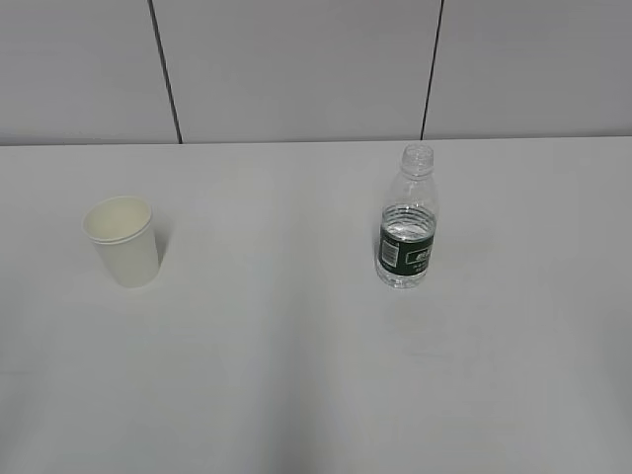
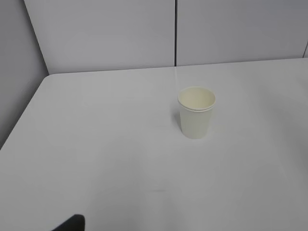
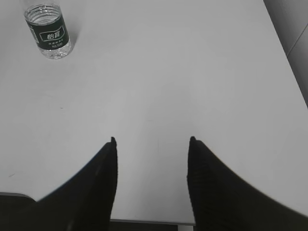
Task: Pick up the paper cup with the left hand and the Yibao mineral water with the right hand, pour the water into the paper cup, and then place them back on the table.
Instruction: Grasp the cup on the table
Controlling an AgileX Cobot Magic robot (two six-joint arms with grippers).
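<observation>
A small cream-white paper cup (image 2: 196, 112) stands upright on a wide, matte white table (image 2: 120, 159), a little right of centre and toward the far side. Its rolled rim is open at the top, and the inside looks empty. A faint shadow falls just to its left. Behind the table's far edge rises a pale grey panelled wall (image 2: 106, 33) with a dark vertical seam. A small black shape (image 2: 72, 224), too little to identify, shows at the near left edge.
</observation>
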